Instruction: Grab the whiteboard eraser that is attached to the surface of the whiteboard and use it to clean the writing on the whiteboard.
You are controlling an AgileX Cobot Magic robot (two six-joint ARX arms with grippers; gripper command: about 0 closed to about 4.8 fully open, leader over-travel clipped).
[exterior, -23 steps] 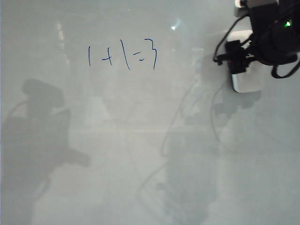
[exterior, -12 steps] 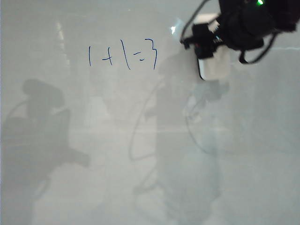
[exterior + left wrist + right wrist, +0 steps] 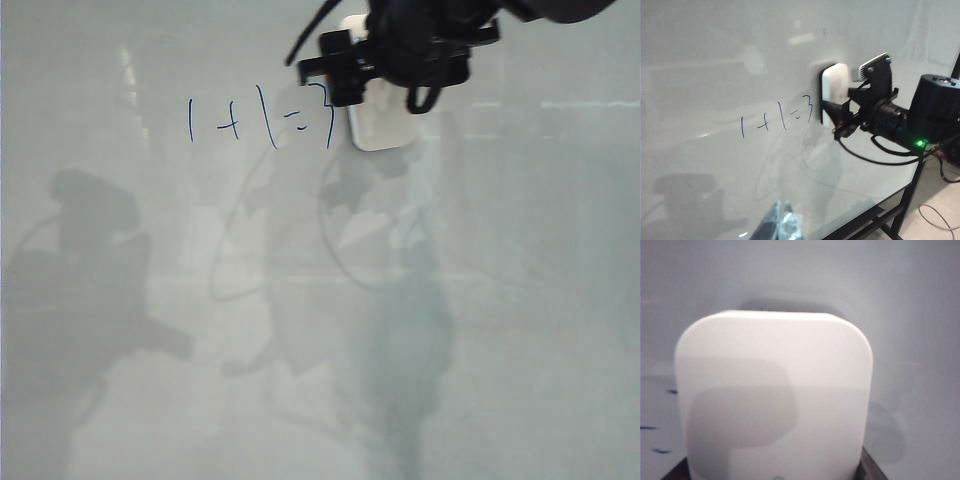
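The right gripper is closed across the eraser, holding it flat on the board; the writing lies just beside the gripper, its three next to the eraser's edge. The eraser is likely light, stiff and slick, so a hold across its narrow sides suits it; it looks white, smooth and round-cornered. The left gripper hangs well away from it, low; its jaws are shut on nothing.
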